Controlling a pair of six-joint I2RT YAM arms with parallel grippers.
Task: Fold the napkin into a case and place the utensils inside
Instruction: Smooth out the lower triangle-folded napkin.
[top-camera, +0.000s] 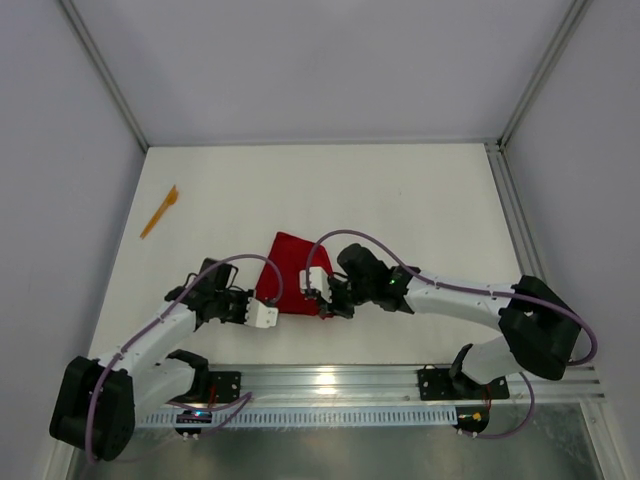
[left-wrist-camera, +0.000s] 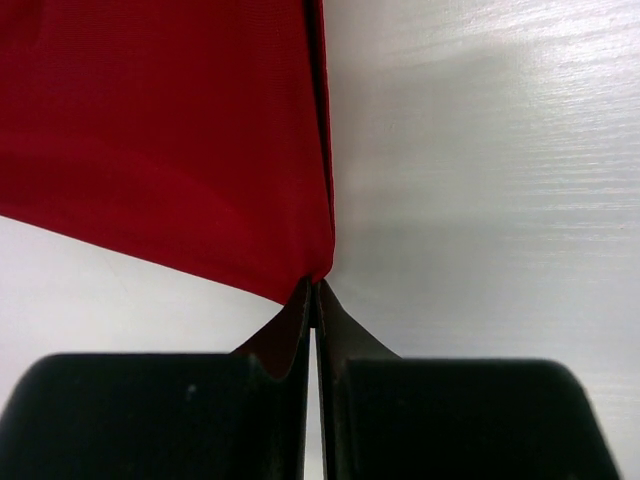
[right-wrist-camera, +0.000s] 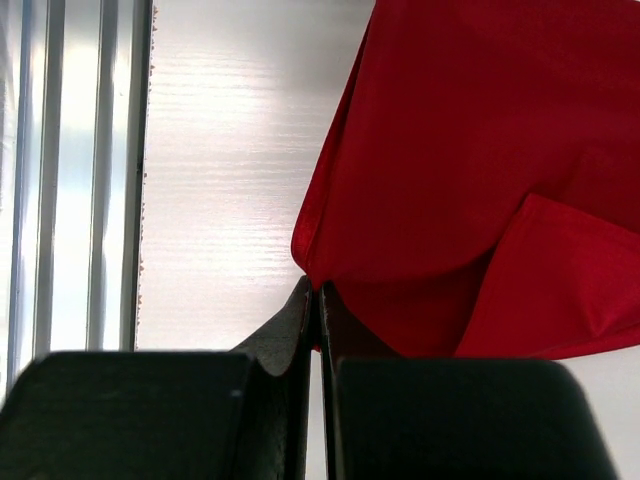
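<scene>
The red napkin (top-camera: 288, 268) lies partly folded on the white table, between my two grippers. My left gripper (top-camera: 267, 316) is at its near left corner, and in the left wrist view the napkin (left-wrist-camera: 170, 130) has that corner pinched between the shut jaws of the left gripper (left-wrist-camera: 316, 290). My right gripper (top-camera: 320, 293) holds the near right corner; in the right wrist view the napkin (right-wrist-camera: 470, 150) bunches up, a flap doubled over, from the shut jaws of the right gripper (right-wrist-camera: 318, 292). One orange utensil (top-camera: 159, 212) lies far left, apart from both arms.
An aluminium rail (top-camera: 330, 380) runs along the near table edge and shows as metal strips (right-wrist-camera: 60, 170) left of the right gripper. Pale enclosure walls and frame posts (top-camera: 105, 75) bound the table on the left, back and right.
</scene>
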